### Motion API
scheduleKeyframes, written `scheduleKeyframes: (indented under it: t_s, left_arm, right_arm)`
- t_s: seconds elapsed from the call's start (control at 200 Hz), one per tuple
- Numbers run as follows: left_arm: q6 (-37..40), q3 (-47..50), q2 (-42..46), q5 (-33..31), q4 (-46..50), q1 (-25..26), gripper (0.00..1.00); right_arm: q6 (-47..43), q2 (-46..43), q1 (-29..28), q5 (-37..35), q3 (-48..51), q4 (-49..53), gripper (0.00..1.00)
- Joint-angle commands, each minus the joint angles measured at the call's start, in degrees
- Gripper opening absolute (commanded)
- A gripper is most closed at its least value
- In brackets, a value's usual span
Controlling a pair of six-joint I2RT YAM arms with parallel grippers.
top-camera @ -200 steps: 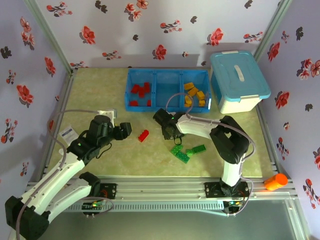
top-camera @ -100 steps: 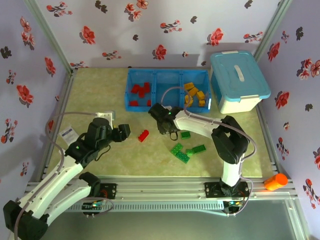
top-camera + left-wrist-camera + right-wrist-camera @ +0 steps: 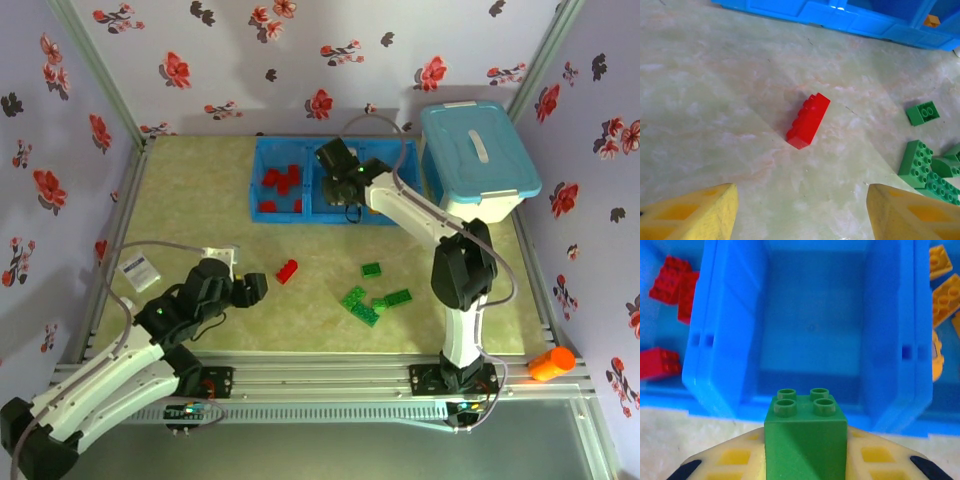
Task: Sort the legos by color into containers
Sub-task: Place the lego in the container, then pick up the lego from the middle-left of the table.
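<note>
My right gripper (image 3: pixel 806 462) is shut on a green lego (image 3: pixel 806 435), studs pointing away, held just in front of the middle container (image 3: pixel 812 320), whose floor is bare. From above, this gripper (image 3: pixel 346 183) hangs over the blue tray (image 3: pixel 300 216). Red legos (image 3: pixel 670 280) lie in the left container and orange ones (image 3: pixel 945 300) in the right. On the table a loose red lego (image 3: pixel 808 121) lies ahead of my open left gripper (image 3: pixel 800 200), which has nothing between its yellow fingers (image 3: pixel 695 212). Green legos (image 3: pixel 360 303) sit to its right.
A light-blue lidded tub (image 3: pixel 478 160) stands right of the tray. A white label (image 3: pixel 138 268) lies near the left wall. An orange object (image 3: pixel 551 362) rests on the front rail at the right. Flowered walls close in the table.
The right gripper has carried the green lego from the middle of the table back to the tray's middle container. The left gripper has drawn slightly nearer and stayed open.
</note>
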State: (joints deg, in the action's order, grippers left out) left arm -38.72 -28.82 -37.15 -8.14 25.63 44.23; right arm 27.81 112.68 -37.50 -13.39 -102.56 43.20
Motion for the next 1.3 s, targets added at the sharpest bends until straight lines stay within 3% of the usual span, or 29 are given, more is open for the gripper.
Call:
scheduleKeyframes:
  t_s: [0.0,0.325,0.405,0.555,0.735,0.91,1.115,1.295]
  left_arm:
    - [-1.5,-0.3,-0.1,-3.8,1.6,2.3,0.69]
    - [-1.0,-2.3,-3.5,-6.7,1.4,6.1,0.68]
    - [-0.5,-3.4,-5.5,-7.6,1.4,7.2,0.68]
    - [0.9,-6.0,-9.0,-9.3,0.9,10.1,0.68]
    - [4.5,-7.3,-13.0,-9.1,-4.4,14.7,0.69]
    - [7.6,-12.9,-24.3,-8.5,-5.6,18.8,0.69]
    - [9.2,-18.2,-37.3,-0.5,-11.7,20.9,0.70]
    - [10.8,-25.2,-48.7,2.8,-10.5,21.9,0.70]
  right_arm:
    - [-3.3,6.2,1.9,1.2,-6.4,6.0,0.30]
    - [-4.3,17.1,3.6,1.7,-21.6,11.6,0.35]
    - [-4.1,17.7,3.7,1.3,-23.1,12.0,0.43]
    - [-3.7,15.6,3.9,2.3,-23.1,11.6,0.72]
    - [-2.9,4.6,3.7,3.1,-10.7,3.6,0.75]
    - [-1.1,-7.0,3.7,5.0,3.8,-4.4,0.75]
    - [1.2,-19.4,3.7,5.1,21.6,-12.2,0.76]
    - [2.4,-27.7,4.0,3.8,32.1,-14.6,0.78]
